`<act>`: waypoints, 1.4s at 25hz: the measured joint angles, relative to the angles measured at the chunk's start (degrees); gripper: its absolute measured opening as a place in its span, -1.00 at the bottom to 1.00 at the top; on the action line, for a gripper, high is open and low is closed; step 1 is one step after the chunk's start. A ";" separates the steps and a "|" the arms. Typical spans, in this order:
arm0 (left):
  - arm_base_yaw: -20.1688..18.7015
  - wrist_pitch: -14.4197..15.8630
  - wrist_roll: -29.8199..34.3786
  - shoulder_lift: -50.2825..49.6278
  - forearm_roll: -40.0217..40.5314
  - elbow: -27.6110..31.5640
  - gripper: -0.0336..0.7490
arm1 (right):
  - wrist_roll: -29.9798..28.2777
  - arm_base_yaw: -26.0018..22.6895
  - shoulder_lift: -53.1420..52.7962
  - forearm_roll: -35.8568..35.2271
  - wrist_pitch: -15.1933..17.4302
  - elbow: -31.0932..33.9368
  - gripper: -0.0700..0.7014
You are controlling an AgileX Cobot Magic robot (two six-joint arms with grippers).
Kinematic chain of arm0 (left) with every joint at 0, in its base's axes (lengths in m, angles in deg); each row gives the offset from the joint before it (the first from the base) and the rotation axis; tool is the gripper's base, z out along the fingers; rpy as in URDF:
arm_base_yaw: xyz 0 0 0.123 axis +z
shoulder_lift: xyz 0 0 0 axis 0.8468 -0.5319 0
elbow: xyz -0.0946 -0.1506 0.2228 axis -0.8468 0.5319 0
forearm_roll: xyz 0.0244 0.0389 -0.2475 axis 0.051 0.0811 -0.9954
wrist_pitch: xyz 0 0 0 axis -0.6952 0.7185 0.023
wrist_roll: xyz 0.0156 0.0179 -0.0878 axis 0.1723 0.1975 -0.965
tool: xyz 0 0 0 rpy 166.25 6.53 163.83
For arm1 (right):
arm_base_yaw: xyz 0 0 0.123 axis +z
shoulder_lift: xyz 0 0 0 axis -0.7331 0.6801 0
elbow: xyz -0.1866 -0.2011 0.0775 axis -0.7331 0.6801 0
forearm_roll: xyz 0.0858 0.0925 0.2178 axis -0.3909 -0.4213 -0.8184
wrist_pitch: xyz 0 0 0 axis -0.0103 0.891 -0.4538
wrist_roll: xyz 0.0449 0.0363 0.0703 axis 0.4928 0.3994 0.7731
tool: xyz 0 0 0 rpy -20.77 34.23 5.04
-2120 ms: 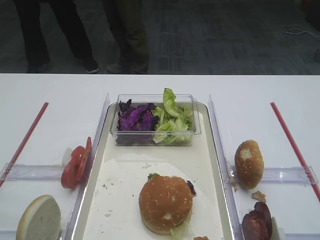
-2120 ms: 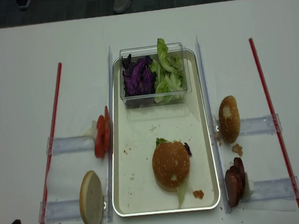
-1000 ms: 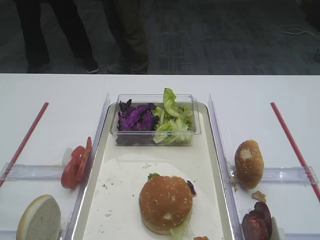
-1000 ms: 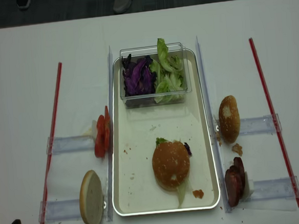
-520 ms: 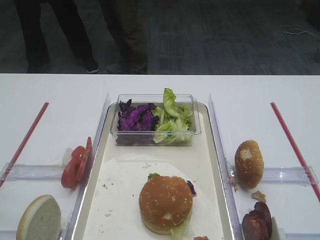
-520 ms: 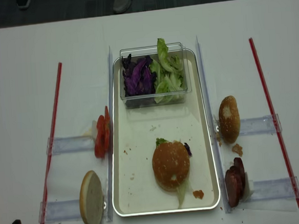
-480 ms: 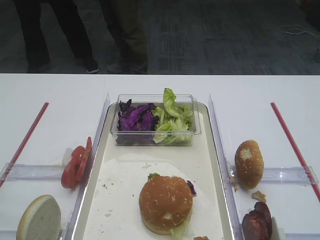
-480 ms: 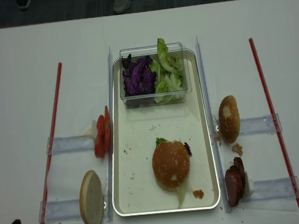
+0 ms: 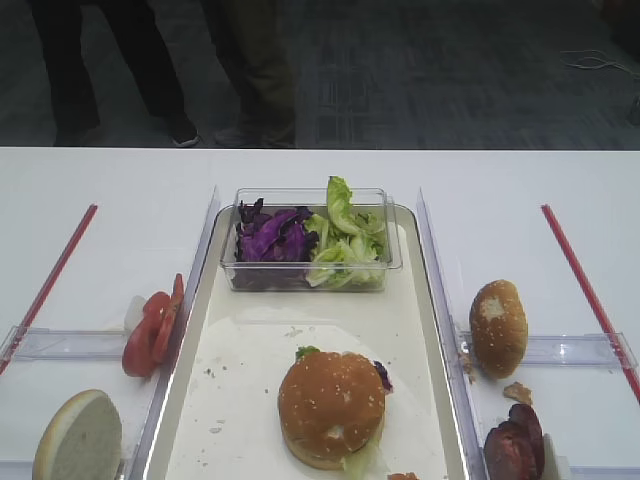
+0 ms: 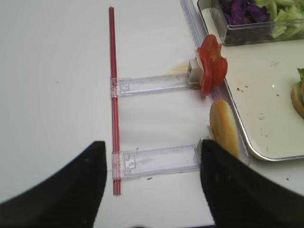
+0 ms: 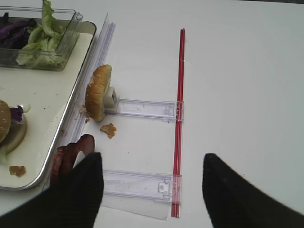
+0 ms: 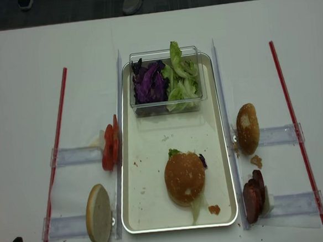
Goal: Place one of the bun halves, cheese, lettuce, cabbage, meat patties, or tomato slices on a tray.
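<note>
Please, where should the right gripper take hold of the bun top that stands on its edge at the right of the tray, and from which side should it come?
Grip the bun top across its thin width, dome on one side and flat face on the other, coming down from above. It stands on edge against a small white support, so its upper rim is free. The right gripper is open and empty.

Purple cabbage [image 9: 272,236], green lettuce [image 9: 345,240], red tomato slices [image 9: 152,327], cream tray [image 9: 405,300]

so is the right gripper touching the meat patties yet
Apart. The right wrist view shows the open right gripper above the table, nothing between its fingers, and the meat patties lying beside the tray.
</note>
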 joint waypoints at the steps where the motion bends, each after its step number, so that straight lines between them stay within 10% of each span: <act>1: 0.00 0.00 0.00 0.00 0.00 0.00 0.13 | 0.00 0.00 0.00 0.00 0.00 0.00 0.47; 35: 0.00 0.00 0.00 0.00 0.00 0.00 0.13 | 0.00 0.00 0.00 0.00 0.13 0.00 0.47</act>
